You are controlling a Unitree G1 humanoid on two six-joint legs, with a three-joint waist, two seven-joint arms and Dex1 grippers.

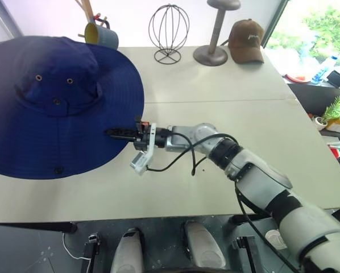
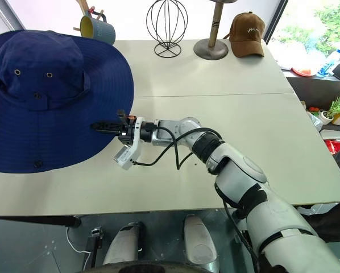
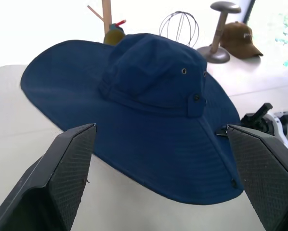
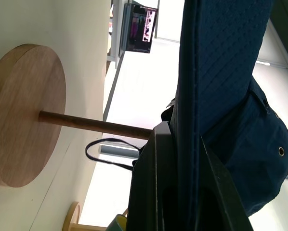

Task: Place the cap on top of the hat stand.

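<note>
The cap, a big floppy navy sun hat with metal eyelets, spreads over the table's left side. My right gripper reaches in from the right, level, and is shut on the near right edge of its brim. In the right wrist view the brim runs between the black fingers. Beneath the cap that view shows the hat stand's round wooden base and thin rod; its top is hidden under the fabric. My left gripper hangs open, facing the cap from the near left and apart from it.
Along the table's far edge stand a wire globe stand, a grey pedestal stand and a brown baseball cap. A blue-grey mug hangs on a wooden rack behind the cap. The table is bare at centre and right.
</note>
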